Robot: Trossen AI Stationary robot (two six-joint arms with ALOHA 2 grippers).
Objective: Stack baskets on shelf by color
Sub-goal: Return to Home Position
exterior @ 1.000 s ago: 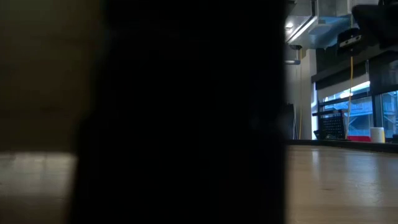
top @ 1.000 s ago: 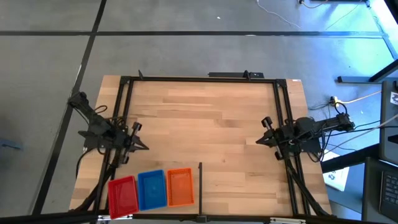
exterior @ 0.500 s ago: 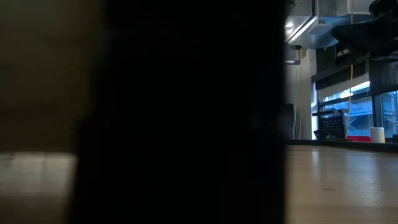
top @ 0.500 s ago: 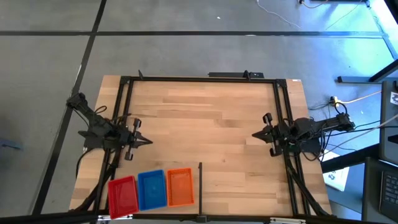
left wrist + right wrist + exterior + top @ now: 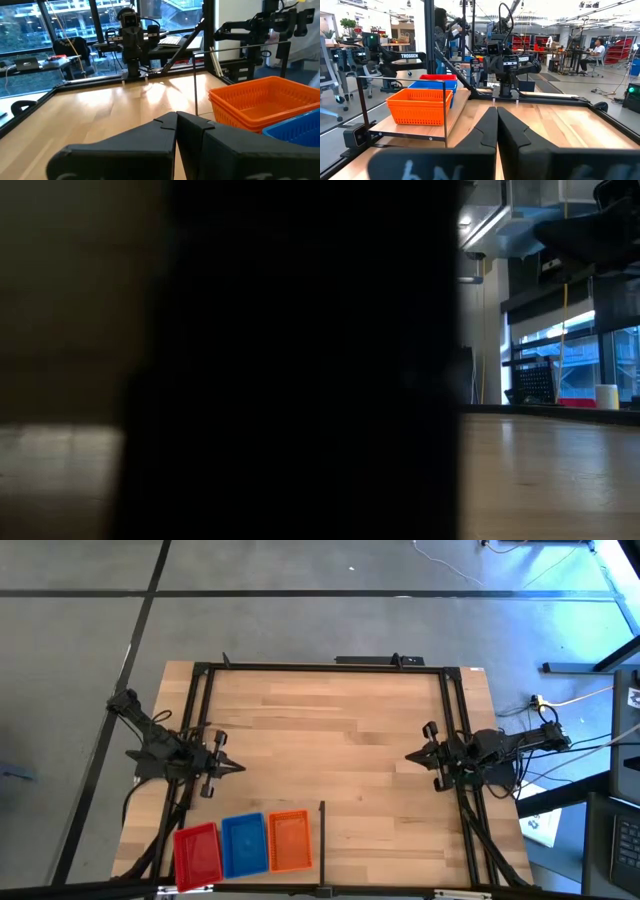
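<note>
High view: three colours of baskets sit side by side in a row, red (image 5: 197,852), then blue (image 5: 244,844), then orange (image 5: 290,840), each touching or just beside its neighbour. They rest on the shelf (image 5: 415,130), a pale panel at the counter's (image 5: 340,740) edge, with a thin black divider bar (image 5: 321,830) just beside the orange one. From above, the number in each pile cannot be counted; the left wrist view shows at least two orange rims nested together.

The row lies near the left pincer (image 5: 235,768), off to one side of its tip, with the red basket closest to that arm's base and the orange farthest along. That pincer hangs over the counter's left side, fingers pressed together with nothing between them. The right pincer (image 5: 410,756) is over the opposite side, facing the left one, also closed and empty, well apart from the baskets.

Most of the low view is blocked by a dark shape; only a strip of the counter shows beside it.
</note>
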